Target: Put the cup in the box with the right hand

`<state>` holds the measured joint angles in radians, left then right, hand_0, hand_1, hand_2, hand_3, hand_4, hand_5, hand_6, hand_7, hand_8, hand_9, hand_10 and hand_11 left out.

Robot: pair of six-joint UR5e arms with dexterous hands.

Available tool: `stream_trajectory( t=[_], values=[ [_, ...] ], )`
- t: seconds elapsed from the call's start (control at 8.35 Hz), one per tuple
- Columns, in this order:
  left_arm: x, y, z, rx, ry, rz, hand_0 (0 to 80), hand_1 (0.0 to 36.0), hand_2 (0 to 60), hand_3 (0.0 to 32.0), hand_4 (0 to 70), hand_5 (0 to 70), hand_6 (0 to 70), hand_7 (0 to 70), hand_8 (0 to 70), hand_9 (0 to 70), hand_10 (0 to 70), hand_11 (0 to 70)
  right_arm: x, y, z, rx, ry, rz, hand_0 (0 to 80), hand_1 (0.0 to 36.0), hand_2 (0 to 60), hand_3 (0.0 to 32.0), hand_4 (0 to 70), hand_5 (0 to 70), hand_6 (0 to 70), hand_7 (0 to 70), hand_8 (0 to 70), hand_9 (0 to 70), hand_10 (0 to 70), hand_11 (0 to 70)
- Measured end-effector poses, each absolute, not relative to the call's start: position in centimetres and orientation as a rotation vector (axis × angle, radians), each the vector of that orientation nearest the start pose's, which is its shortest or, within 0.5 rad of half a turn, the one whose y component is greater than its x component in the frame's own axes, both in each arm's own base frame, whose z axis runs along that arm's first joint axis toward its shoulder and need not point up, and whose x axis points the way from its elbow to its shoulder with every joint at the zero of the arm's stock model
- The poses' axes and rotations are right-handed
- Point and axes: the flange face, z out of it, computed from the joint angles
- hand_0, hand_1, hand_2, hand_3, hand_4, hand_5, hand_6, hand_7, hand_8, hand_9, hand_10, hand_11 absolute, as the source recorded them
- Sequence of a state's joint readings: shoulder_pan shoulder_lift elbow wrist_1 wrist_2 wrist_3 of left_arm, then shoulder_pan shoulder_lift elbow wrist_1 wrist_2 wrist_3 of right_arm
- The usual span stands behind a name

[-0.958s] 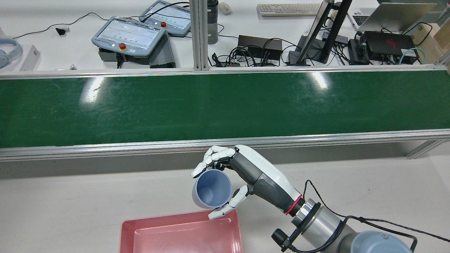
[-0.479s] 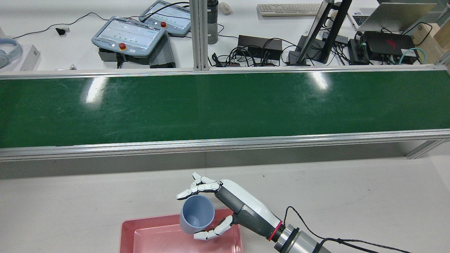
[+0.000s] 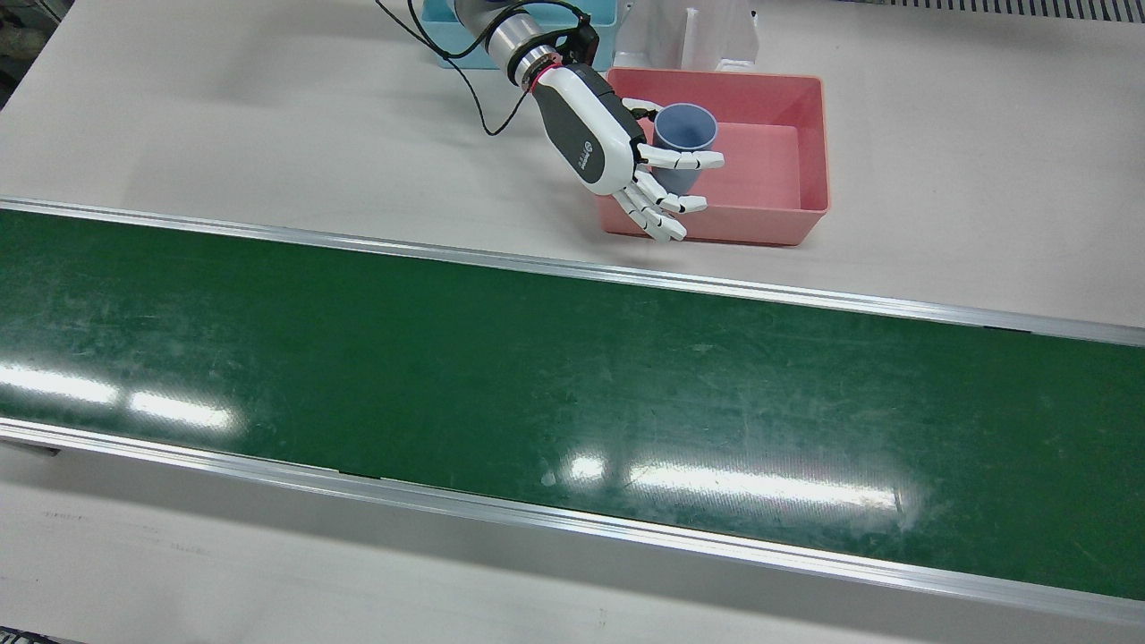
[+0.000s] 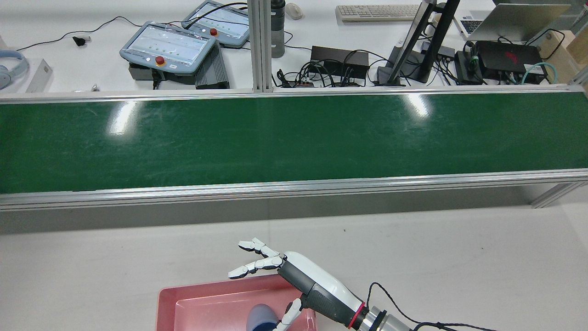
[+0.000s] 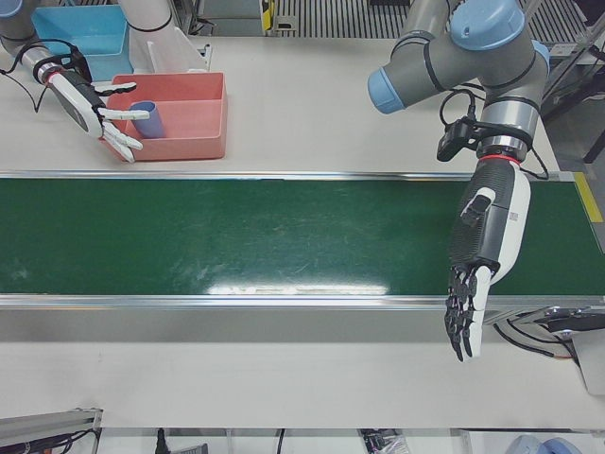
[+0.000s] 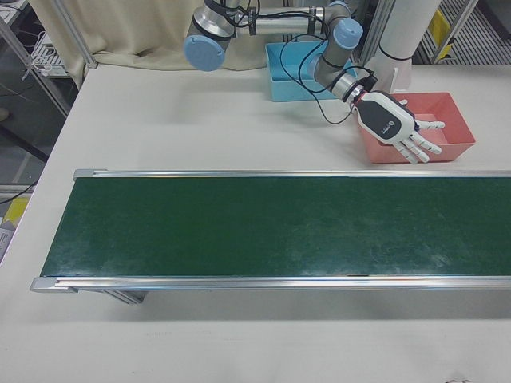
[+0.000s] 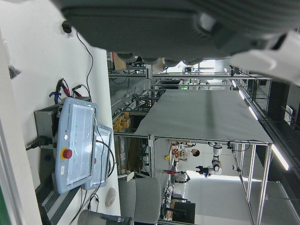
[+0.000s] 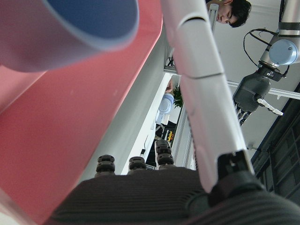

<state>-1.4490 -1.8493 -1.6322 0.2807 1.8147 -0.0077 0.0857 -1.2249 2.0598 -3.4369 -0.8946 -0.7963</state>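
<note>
The blue cup (image 3: 684, 134) sits inside the pink-red box (image 3: 809, 161), near the wall closest to my right arm. My right hand (image 3: 599, 134) hovers at that wall, open, with its fingers (image 3: 689, 161) spread past the cup and not closed on it. The rear view shows the right hand (image 4: 303, 280) above the box (image 4: 197, 303), with the cup (image 4: 259, 317) low beside the thumb. The right hand view has the cup (image 8: 61, 28) close above the box floor (image 8: 61, 140). My left hand (image 5: 482, 246) hangs open over the belt's far end, holding nothing.
The green conveyor belt (image 3: 572, 385) with metal rails runs across the table in front of the box. A blue bin (image 6: 291, 76) and a white stand (image 3: 707, 31) sit behind the box by the pedestals. Pendants (image 4: 167, 46) and cables lie beyond the belt.
The right hand carried the cup down from above the table into the box, then opened its fingers. The cup now rests in the box, free of the hand.
</note>
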Motion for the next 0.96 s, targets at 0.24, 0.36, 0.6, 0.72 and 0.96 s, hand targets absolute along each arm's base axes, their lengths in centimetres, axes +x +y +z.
stream_trajectory(
  t=[0.24, 0.36, 0.6, 0.72, 0.96],
  values=[
    [-3.7, -59.8, 53.4, -0.379, 2.082, -1.963, 0.0, 0.0, 0.0, 0.0, 0.0, 0.0, 0.0, 0.0, 0.0, 0.0, 0.0, 0.0, -50.6, -23.9, 31.6, -0.333, -2.197, 1.210, 64.2, 11.5, 0.0, 0.0, 17.3, 6.1, 5.0, 14.6, 0.0, 2.1, 0.8, 3.5],
    [-3.7, -59.8, 53.4, -0.378, 2.082, -1.963, 0.0, 0.0, 0.0, 0.0, 0.0, 0.0, 0.0, 0.0, 0.0, 0.0, 0.0, 0.0, -50.1, -24.1, 31.1, -0.341, -2.210, 1.212, 64.6, 18.6, 1.4, 0.0, 16.0, 7.2, 5.5, 15.3, 0.3, 3.4, 1.3, 4.5],
    [-3.7, -59.8, 53.4, -0.378, 2.082, -1.963, 0.0, 0.0, 0.0, 0.0, 0.0, 0.0, 0.0, 0.0, 0.0, 0.0, 0.0, 0.0, -46.8, -26.7, 28.7, -0.323, -2.291, 1.241, 77.3, 36.0, 60.0, 0.0, 22.0, 16.4, 14.6, 45.5, 16.9, 29.4, 11.8, 21.9],
    [-3.7, -59.8, 53.4, -0.378, 2.082, -1.964, 0.0, 0.0, 0.0, 0.0, 0.0, 0.0, 0.0, 0.0, 0.0, 0.0, 0.0, 0.0, -44.1, -29.1, 27.4, -0.282, -2.348, 1.268, 66.7, 36.0, 60.0, 0.0, 31.8, 16.9, 21.6, 70.0, 30.0, 49.8, 22.0, 35.9],
    [-3.7, -59.8, 53.4, -0.378, 2.082, -1.962, 0.0, 0.0, 0.0, 0.0, 0.0, 0.0, 0.0, 0.0, 0.0, 0.0, 0.0, 0.0, -38.7, -34.0, 26.1, -0.172, -2.446, 1.360, 66.3, 36.0, 60.0, 0.0, 32.6, 17.0, 23.6, 70.0, 33.6, 54.9, 25.5, 40.7]
  ],
)
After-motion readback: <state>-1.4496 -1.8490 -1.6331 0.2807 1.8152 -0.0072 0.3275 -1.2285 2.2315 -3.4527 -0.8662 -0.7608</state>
